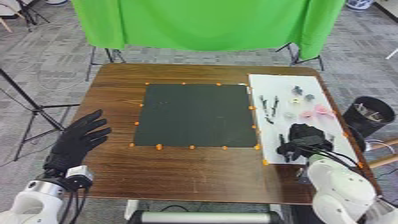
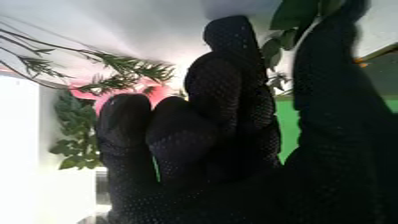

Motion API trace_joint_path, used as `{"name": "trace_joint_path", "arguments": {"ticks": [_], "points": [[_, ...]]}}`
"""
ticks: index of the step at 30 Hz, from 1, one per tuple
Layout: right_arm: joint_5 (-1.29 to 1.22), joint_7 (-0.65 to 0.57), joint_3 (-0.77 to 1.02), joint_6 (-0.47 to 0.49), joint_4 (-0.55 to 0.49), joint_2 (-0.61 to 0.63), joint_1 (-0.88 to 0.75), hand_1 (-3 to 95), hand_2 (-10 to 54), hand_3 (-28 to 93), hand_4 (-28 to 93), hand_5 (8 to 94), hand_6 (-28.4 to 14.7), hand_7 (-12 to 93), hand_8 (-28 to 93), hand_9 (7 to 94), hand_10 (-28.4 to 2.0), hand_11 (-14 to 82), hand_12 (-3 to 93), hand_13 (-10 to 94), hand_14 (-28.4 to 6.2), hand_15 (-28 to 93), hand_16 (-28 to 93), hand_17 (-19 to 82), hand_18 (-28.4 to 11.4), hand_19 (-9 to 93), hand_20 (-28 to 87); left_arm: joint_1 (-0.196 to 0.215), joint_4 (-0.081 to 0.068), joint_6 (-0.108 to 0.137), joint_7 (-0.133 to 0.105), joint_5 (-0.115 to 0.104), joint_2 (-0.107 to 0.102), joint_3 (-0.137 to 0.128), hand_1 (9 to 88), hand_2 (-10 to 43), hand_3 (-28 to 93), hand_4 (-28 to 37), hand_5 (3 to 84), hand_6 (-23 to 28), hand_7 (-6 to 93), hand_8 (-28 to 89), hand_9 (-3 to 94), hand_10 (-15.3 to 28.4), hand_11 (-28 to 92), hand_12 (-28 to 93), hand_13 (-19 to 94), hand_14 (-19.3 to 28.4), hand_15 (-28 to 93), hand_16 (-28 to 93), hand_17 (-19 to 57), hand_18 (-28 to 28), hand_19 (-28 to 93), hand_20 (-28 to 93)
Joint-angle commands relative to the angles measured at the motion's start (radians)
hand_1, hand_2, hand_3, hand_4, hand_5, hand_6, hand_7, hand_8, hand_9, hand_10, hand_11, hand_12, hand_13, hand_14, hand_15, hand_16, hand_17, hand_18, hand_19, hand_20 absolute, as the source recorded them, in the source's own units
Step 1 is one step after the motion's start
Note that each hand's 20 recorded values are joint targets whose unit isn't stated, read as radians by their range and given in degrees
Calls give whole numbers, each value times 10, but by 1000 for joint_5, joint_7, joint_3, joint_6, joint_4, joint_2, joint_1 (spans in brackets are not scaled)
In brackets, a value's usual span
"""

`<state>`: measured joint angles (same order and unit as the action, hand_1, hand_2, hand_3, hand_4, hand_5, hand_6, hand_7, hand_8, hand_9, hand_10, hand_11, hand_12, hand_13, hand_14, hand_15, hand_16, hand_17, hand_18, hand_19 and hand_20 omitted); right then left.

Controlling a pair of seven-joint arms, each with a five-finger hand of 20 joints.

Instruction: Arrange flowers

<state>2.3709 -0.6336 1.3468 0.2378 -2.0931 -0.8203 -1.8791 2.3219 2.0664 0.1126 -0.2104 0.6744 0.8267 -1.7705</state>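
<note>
Pink flowers (image 1: 323, 110) lie on the white board (image 1: 271, 85), your arranging seemingly all ahead, left hand (image 1: 75, 141) loose-fingered and right hand (image 1: 306, 136) nearly closed.

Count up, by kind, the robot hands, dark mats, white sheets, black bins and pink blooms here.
Left robot hand and right robot hand: 2
Dark mat: 1
White sheet: 1
Black bin: 1
Pink blooms: too bunched to count
Total without blooms: 5

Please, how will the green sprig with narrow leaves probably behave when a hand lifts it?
The green sprig is probably light for its length, because its stem looks very thin. It may bend or sway, as the stem curves slightly. Its narrow leaves spread outward, so they could catch on the pink flower near it.
</note>
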Motion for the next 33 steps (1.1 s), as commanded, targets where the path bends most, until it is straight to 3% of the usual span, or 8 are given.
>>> {"name": "trace_joint_path", "arguments": {"ticks": [1,6,12,19,33], "points": [[-17,45,-32,77,26,-21,-54,486,-95,793,-283,810,19,398,-2,839,-69,451,555,767,-66,819,390,499,-202,932,380,10,3,-1,9,0,7,-2,263,18,704,-260,308,42,192,-110,272,131,222,134,233,172,346,-22,-92,229,460,62],[-89,107,-9,-5,34,-32,-87,460,-95,868,-272,779,5,440,81,823,-69,467,609,757,-68,831,407,488,-201,932,404,9,2,-1,11,0,11,-1,263,18,706,-261,309,43,191,-109,272,131,222,134,233,172,346,-23,-92,228,459,62],[-165,159,1,-244,47,-26,-102,400,-90,890,-172,677,5,551,194,764,-85,549,650,738,-76,863,404,471,-209,932,450,14,4,2,13,1,16,-6,262,19,706,-260,309,42,191,-109,272,130,223,135,233,172,346,-23,-92,229,461,63],[-198,189,19,-403,28,-15,-74,348,-47,920,-127,634,-6,602,236,758,-89,581,651,736,-79,888,392,470,-209,932,478,8,3,-1,14,1,14,-5,263,18,706,-260,308,42,193,-110,273,131,223,134,233,172,346,-22,-93,229,461,63],[-227,195,-20,-450,11,-19,46,337,-46,928,-110,630,-13,621,232,767,-91,589,649,741,-82,896,385,472,-212,932,496,21,10,10,7,-2,8,-25,262,17,707,-260,308,42,192,-109,272,130,223,135,233,172,346,-23,-92,229,461,62]]}}
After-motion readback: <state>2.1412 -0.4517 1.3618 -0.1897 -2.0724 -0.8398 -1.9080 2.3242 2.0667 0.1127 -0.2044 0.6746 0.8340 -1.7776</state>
